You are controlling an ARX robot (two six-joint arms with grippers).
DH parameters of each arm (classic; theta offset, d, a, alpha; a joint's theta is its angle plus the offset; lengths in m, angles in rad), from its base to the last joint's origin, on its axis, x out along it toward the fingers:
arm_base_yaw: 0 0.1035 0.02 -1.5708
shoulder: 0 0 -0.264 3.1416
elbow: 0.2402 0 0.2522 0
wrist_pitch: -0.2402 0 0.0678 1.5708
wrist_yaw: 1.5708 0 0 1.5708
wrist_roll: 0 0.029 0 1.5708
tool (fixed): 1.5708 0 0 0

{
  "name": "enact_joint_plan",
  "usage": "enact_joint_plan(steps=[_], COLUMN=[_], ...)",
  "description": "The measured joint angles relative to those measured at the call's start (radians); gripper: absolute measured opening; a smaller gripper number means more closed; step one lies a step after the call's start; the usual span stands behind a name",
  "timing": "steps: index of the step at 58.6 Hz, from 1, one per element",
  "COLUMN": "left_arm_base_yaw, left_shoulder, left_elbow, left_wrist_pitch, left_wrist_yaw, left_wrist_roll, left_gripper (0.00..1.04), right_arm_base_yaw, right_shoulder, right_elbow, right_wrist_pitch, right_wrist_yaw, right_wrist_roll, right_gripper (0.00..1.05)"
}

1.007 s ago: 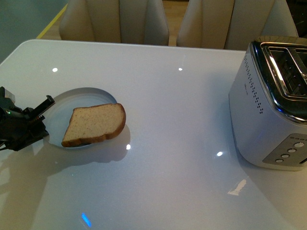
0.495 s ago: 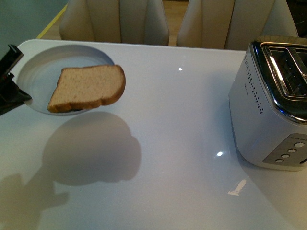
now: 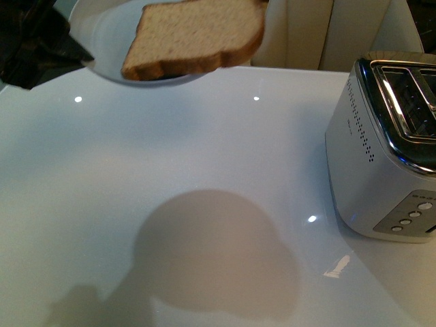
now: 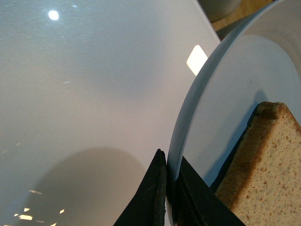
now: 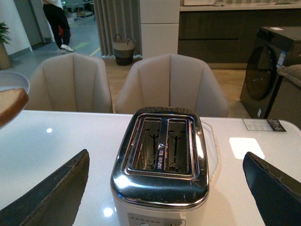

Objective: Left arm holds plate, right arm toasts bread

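Observation:
My left gripper [image 3: 65, 51] is shut on the rim of the pale blue-grey plate [image 3: 102, 34] and holds it high above the table, at the top left of the front view. The brown bread slice [image 3: 194, 37] lies on the plate and overhangs its right side. In the left wrist view the black fingers [image 4: 157, 188] pinch the plate's rim [image 4: 197, 99], with the bread [image 4: 263, 165] beside them. My right gripper [image 5: 164, 188] is open and empty, its jaws wide either side of the toaster [image 5: 162, 160]. The plate's edge [image 5: 14, 82] and the bread [image 5: 9, 106] show at that view's left.
The silver two-slot toaster [image 3: 381, 150] stands at the right of the white table [image 3: 204, 170], its slots empty. The plate's shadow [image 3: 211, 252] falls on the table's middle front. Beige chairs [image 3: 170, 27] stand behind the far edge. A white card [image 4: 196, 59] lies on the table.
My left gripper has lifted the plate with the bread off the table, up and to the right. Its shadow has moved right and grown.

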Motion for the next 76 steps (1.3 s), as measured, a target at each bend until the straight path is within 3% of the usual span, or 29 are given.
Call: enact_joint_plan(steps=[18,32,58,60,61,68,76], left_arm_base_yaw=[-0.195,-0.276,-0.303,-0.303,-0.303,-0.306,-0.303], left_shoulder=[-0.003,0.000,0.000,0.000,0.000,0.000,0.003], left_elbow=[0.105,0.135,0.137,0.137,0.137,0.137,0.137], left_wrist_pitch=[-0.063,-0.079,-0.089,-0.089,-0.089,-0.089,-0.089], left_wrist_yaw=[-0.031,-0.040,-0.053,-0.052,-0.053,-0.048,-0.053], left_wrist_roll=[-0.041,-0.070,-0.068,-0.068,-0.067,-0.067,-0.067], left_gripper=[0.03,0.03,0.03,0.03,0.03,0.03,0.03], right_arm_base_yaw=[0.000,0.000,0.000,-0.021,-0.053,-0.143,-0.190], right_shoulder=[0.000,0.000,0.000,0.033,0.081,0.359,0.451], right_elbow=[0.000,0.000,0.000,0.022,0.062,0.196,0.216], right_wrist_pitch=[0.000,0.000,0.000,-0.063,-0.163,-0.473,-0.445], right_wrist_yaw=[0.000,0.000,-0.002,-0.061,-0.178,-0.488,-0.609], right_wrist_roll=[0.000,0.000,0.000,0.000,0.002,0.017,0.050], right_gripper=[0.96,0.96,0.96,0.96,0.96,0.96,0.96])
